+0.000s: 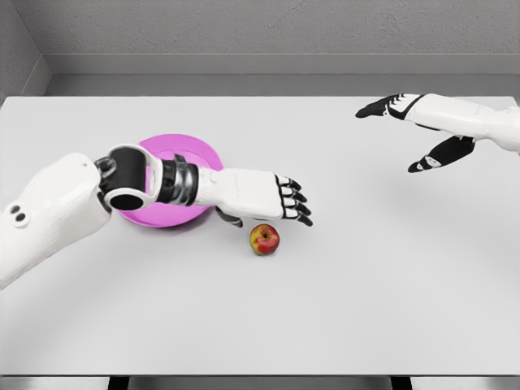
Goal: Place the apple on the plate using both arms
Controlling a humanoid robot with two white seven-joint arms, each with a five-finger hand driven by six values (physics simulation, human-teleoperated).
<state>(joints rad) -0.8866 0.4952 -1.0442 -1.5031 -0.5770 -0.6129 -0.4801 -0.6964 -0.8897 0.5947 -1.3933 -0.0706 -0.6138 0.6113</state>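
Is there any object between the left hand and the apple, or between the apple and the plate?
No separate object. The left hand hovers beside the apple, and only that arm's own forearm lies over the pink plate.

Red-yellow apple [264, 240] resting on the white table, stem end upward, just right of and in front of the plate. Pink round plate [180, 153], flat on the table, partly hidden.
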